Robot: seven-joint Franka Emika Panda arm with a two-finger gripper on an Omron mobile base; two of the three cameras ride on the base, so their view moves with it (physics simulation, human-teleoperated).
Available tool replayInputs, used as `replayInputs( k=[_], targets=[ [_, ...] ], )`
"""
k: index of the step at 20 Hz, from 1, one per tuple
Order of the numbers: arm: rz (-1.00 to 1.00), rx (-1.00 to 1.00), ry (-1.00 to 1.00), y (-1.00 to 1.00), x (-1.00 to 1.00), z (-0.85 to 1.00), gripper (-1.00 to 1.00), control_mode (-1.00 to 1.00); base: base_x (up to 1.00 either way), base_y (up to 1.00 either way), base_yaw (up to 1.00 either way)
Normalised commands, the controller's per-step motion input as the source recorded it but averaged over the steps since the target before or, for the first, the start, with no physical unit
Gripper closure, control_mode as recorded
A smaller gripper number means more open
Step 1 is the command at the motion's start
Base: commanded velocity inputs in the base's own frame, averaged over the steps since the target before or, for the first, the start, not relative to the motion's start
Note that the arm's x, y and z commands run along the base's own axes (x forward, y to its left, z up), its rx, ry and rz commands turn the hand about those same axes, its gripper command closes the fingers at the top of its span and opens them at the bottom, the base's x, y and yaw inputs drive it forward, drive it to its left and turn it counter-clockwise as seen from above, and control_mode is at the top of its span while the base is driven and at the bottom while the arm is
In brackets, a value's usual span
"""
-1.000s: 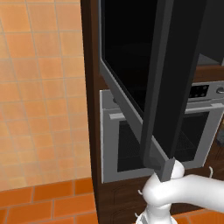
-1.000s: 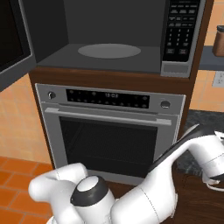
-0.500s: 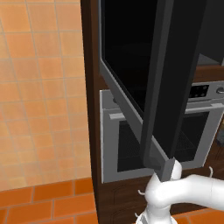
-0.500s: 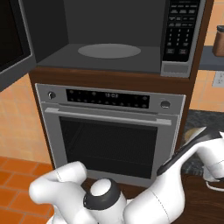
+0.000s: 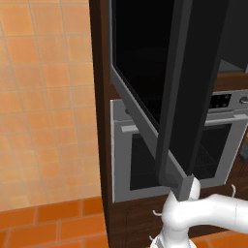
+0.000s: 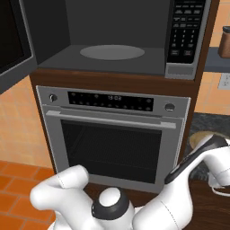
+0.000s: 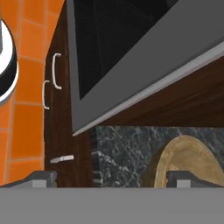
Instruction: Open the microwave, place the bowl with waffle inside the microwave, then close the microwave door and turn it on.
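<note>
The microwave stands open, its grey cavity and round turntable showing, keypad at the right. The microwave door, a black glass panel, is swung out to the left; its edge also shows as the door. The tan bowl lies on dark marble counter just ahead of my right fingertip; its rim is also the bowl behind my forearm. I cannot make out the waffle. My gripper is open, with nothing between the fingertips, hovering over the counter left of the bowl.
A silver oven with a bar handle sits under the microwave. Dark wood cabinet fronts with small handles and orange floor tiles lie beside the counter. My white arm crosses the foreground.
My arm has swung slightly further right and down toward the counter by the bowl. The microwave door stays open as before.
</note>
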Motion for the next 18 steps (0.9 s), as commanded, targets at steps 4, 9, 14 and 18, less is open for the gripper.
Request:
replayInputs(
  k=[4, 9, 14, 18],
  targets=[
    [0.01, 0.0, -0.03, 0.0, 0.3, -0.22, -1.0, -1.0, 0.0, 0.0, 0.0],
    [0.02, 0.0, -0.03, 0.0, 0.31, -0.08, -1.0, -1.0, 0.0, 0.0, 0.0],
    [0.02, 0.0, -0.01, 0.0, 0.28, -0.09, -1.0, -1.0, 0.0, 0.0, 0.0],
    [0.01, 0.0, 0.0, -0.01, 0.29, -0.19, -1.0, -1.0, 0.0, 0.0, 0.0]
  ],
)
